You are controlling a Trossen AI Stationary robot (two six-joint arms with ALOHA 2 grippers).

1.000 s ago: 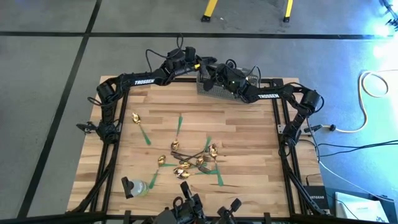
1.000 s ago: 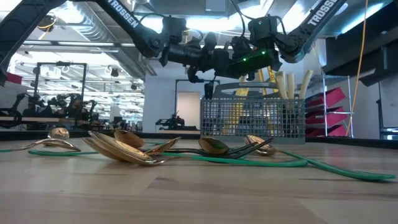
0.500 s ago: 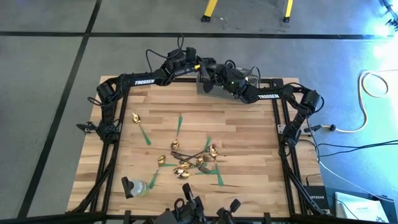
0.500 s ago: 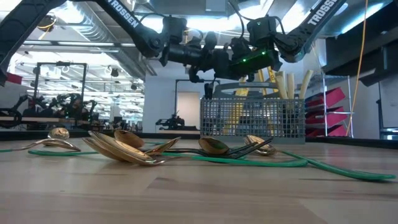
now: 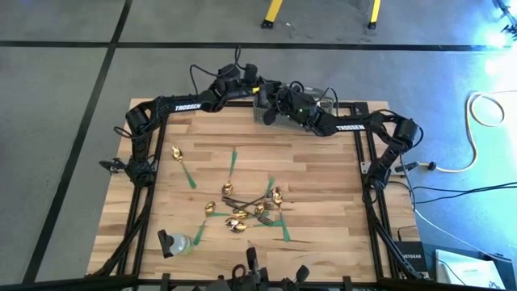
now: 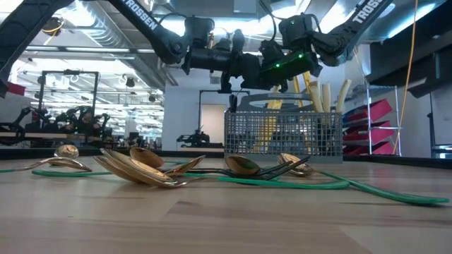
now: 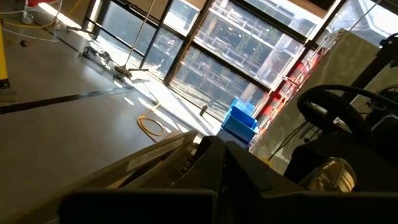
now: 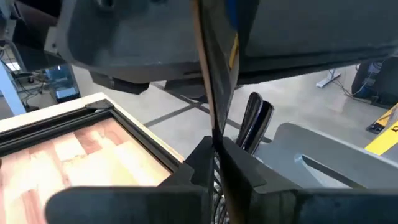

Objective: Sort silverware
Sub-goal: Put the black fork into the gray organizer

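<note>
At the table's far edge my two grippers meet above the left end of the grey wire mesh basket [image 5: 300, 110]. My right gripper [image 8: 216, 149] is shut on a gold spoon, which hangs upright there [image 6: 230, 95]. My left gripper [image 5: 257, 87] is shut right beside it. Cream-handled knives [image 6: 316, 99] and dark fork handles [image 8: 254, 121] stand in the basket. Gold spoons and dark forks [image 5: 250, 212] lie heaped at mid-table, and one spoon [image 5: 176, 152] lies alone to the left. My right gripper pinches the spoon's thin shaft [image 8: 214, 134] between its two fingers. The fingers come about level from the table's right and lie across it. The spoon stands upright, clear of the table, its lower end [image 6: 232, 107] by the basket's rim. My left gripper is close against the spoon's upper part; I cannot tell whether it touches it.
The cutlery's green handles lie on the wooden top. A clear bottle-like thing [image 5: 176, 242] lies near the front left corner. The dark frame rails [image 5: 361, 162] run along the table's sides.
Both grippers, with the spoon between them, have shifted a little toward the table's near side, by the far edge over the basket's left end. The spoon has stayed upright.
</note>
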